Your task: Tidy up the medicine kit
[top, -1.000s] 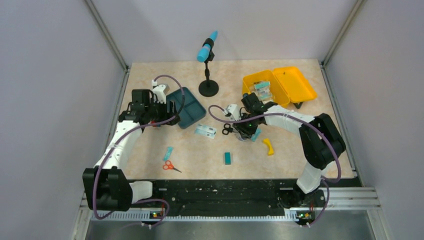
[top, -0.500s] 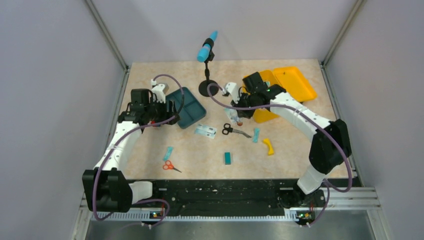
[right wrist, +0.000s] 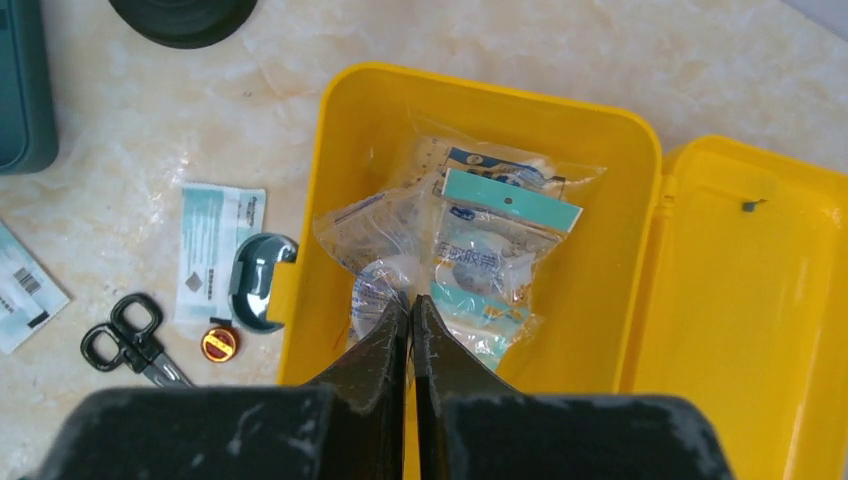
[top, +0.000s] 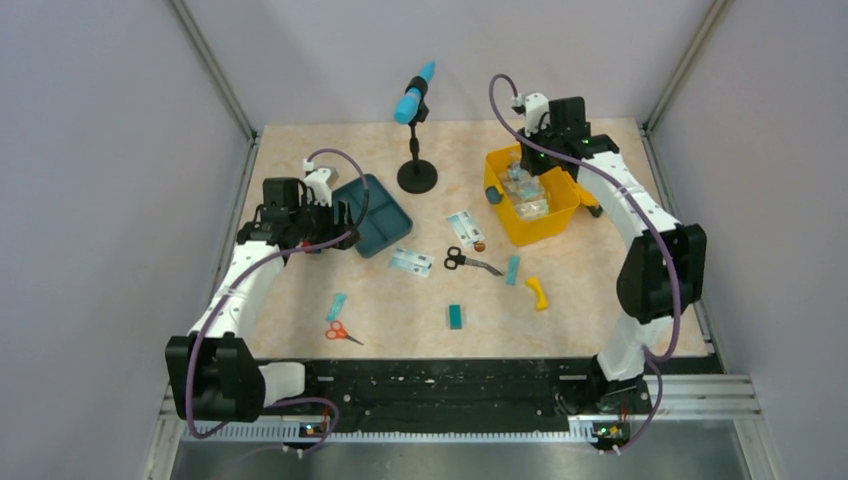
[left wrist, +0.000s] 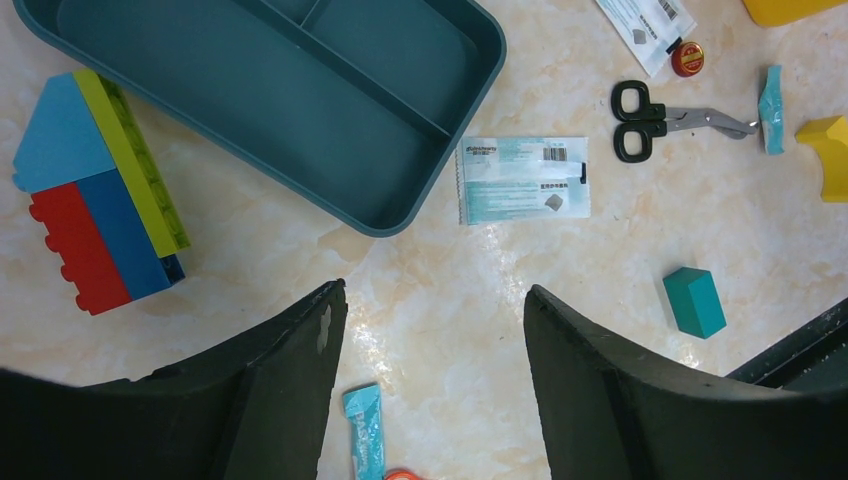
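The desk (top: 600, 320) has the medicine kit (top: 545, 225) at its far right. It is a yellow box standing mouth up. In the right wrist view its lid (right wrist: 740, 280) is swung open on the right side.

The box's long axis runs roughly from the far edge toward the near edge, a little askew. Its grey handle (right wrist: 260, 295) faces left, toward the middle of the desk. Clear packets (right wrist: 480, 250) already lie inside.

The teal tray (top: 375, 212) lies well apart from the kit, on the far left of the desk, with its compartments bare. It sits slantwise just beyond the left tool (left wrist: 435, 293), beside a toy block house (left wrist: 95, 195).

The left tool hovers with its jaws spread wide and nothing between them.

The right tool (right wrist: 410, 305) hangs directly over the kit's mouth, pointing down at the packets. Its jaws are pressed together, and I can see a clear packet caught between them.

The right arm is plainly the nearer one to the kit. The left is nearer the tray.

The loose things lie on the near-left side of the kit:
- a white packet (top: 466, 228) just beside it
- black scissors (top: 462, 261) lying crosswise
- a second packet (top: 411, 262)
- a yellow curved piece (top: 538, 292)
- a teal block (top: 455, 316)
- red scissors (top: 340, 332), farthest off

My judgement is that the coming move depends on that direction. After letting go of the packet, the right tool must leave the box toward the near left to fetch the closest piece.
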### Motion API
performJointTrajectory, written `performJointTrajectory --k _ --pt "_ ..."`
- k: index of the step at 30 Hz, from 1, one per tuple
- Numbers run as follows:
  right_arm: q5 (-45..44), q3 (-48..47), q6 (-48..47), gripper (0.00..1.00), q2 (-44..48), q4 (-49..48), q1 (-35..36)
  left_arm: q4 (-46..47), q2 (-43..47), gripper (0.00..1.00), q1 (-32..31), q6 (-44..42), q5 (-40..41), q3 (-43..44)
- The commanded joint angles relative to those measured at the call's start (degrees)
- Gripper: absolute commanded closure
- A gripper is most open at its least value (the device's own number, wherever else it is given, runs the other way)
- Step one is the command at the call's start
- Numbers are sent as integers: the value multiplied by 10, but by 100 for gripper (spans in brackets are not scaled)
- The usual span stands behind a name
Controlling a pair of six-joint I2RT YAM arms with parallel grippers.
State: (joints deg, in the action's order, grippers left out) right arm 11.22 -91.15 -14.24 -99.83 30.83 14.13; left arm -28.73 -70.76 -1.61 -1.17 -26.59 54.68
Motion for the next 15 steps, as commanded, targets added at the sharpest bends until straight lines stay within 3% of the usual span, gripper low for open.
performJointTrajectory --k 1,7,15 --pt "-5 -34 43 100 -54 -19 -1 4 10 30 2 -7 -5 4" --pt "2 -38 60 97 -103 -17 -1 -4 23 30 4 -21 4 3" --pt "6 -61 57 73 -109 -14 -2 -7 30 30 6 -27 6 -6"
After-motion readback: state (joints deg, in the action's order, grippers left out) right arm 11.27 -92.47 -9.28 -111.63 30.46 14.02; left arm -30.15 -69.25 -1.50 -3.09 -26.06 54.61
